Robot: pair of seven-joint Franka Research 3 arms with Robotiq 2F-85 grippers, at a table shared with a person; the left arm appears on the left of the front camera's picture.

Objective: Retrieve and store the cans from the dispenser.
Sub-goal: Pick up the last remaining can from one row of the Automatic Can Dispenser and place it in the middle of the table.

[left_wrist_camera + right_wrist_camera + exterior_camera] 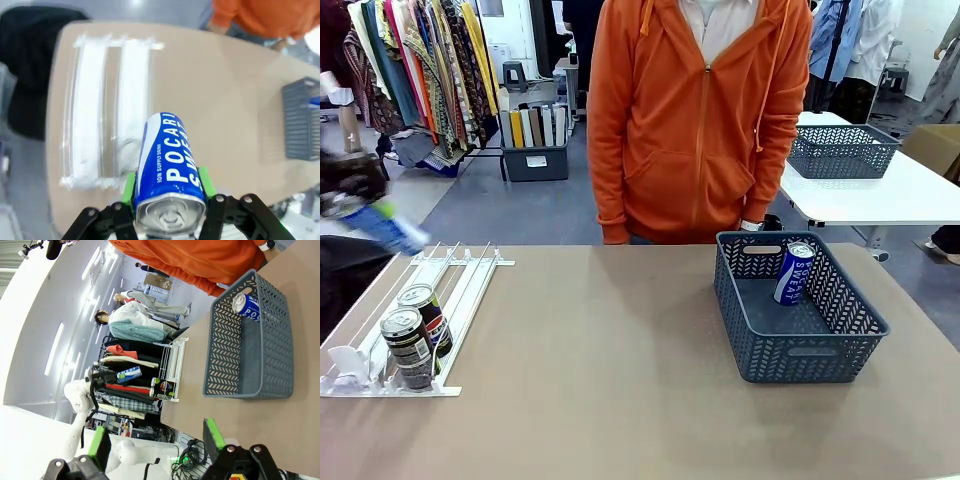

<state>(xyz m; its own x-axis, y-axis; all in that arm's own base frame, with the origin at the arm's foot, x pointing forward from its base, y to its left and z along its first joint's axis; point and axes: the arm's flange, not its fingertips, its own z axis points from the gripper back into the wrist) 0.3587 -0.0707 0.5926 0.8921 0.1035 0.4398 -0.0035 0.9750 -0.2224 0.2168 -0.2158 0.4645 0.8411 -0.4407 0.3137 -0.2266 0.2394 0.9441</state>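
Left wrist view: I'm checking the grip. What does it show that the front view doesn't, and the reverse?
Left wrist: the left gripper shut on a blue can, lettering readable. Front: two dark cans in the dispenser, a second blue can leaning in the basket. Both: dispenser, basket, table, and the held can, blurred in front.

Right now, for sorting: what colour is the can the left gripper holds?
Blue can, white lettering; clearest in left wrist view.

R end effector (156,440) spread wide; blue can (245,305) lies in basket (225,365), dispenser (175,360) beyond.
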